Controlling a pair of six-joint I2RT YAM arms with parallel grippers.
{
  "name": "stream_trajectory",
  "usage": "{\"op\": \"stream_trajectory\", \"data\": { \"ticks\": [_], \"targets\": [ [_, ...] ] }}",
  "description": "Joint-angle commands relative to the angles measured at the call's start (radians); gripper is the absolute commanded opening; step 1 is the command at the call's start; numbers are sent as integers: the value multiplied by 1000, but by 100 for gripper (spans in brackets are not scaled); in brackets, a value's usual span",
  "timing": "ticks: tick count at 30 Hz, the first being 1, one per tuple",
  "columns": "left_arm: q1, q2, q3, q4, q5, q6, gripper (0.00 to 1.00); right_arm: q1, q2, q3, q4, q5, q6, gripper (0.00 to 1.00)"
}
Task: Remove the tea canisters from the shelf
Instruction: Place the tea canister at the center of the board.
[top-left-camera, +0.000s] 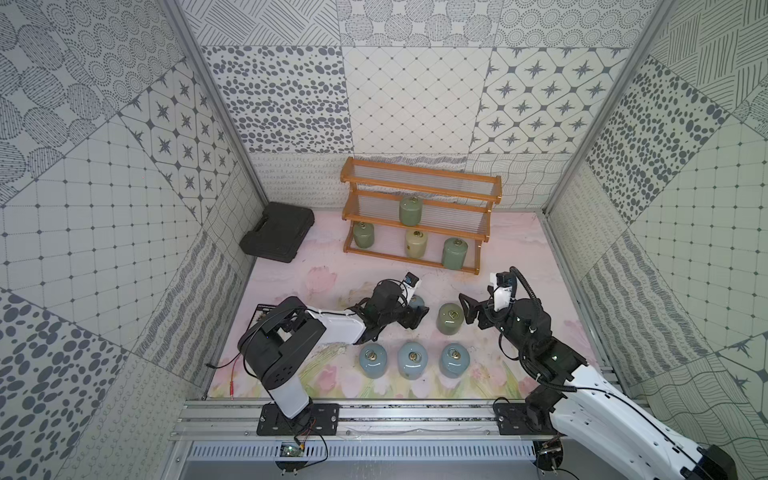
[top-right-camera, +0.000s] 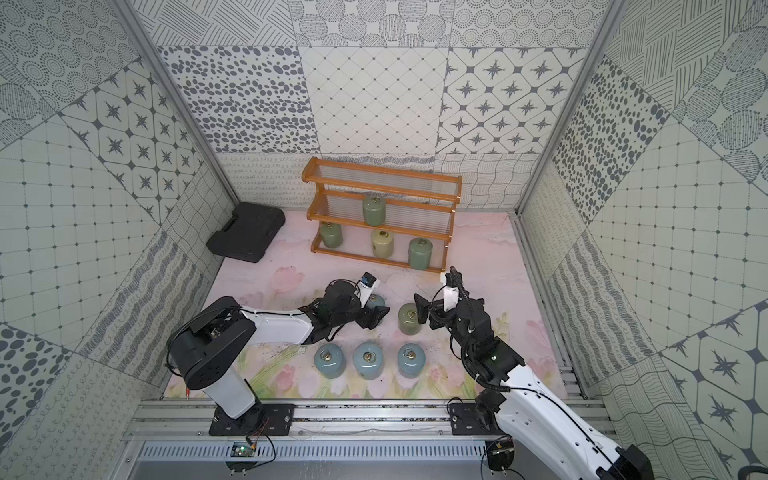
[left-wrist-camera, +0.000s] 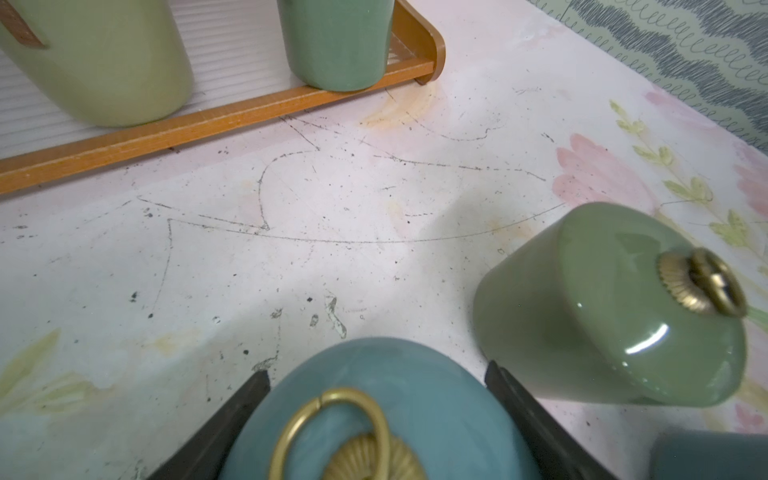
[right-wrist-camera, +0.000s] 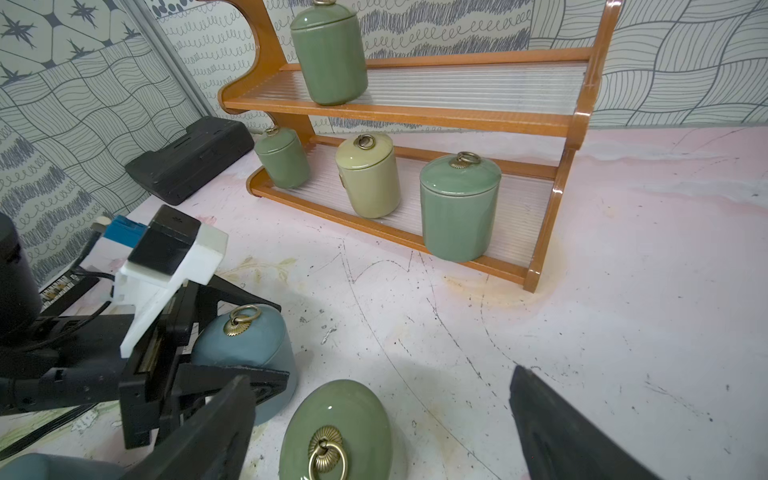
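Note:
The wooden shelf (top-left-camera: 482, 195) stands at the back. It carries a green tea canister (top-left-camera: 410, 210) on its middle tier, and two green ones (top-left-camera: 363, 235) (top-left-camera: 454, 252) and a cream one (top-left-camera: 416, 243) on the bottom tier. Three pale blue canisters (top-left-camera: 412, 360) stand in a row on the table. My left gripper (left-wrist-camera: 376, 374) is shut on another blue canister (left-wrist-camera: 374, 399), both jaws against its sides, and the canister looks to rest on the table. My right gripper (right-wrist-camera: 380, 386) is open in the air to the right of a green canister (right-wrist-camera: 336, 432) on the table.
A black plastic case (top-left-camera: 277, 237) lies at the back left by the wall. Patterned walls enclose the table on three sides. A metal rail (top-left-camera: 415, 415) with both arm bases runs along the front. A dark printed card (top-left-camera: 262, 316) lies under the left arm.

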Motion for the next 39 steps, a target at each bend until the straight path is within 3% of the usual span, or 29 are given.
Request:
{"op": "stream_trajectory", "data": {
  "ticks": [1, 10, 39],
  "targets": [
    [-2, 18, 13, 159, 38, -17, 62, -3, 14, 34, 28, 2, -13, 99],
    [-2, -6, -21, 142, 47, -22, 62, -3, 15, 33, 28, 9, -14, 99],
    [-11, -48, -71, 82, 41, -23, 82, -3, 0, 14, 30, 14, -8, 99]
  ]
}}
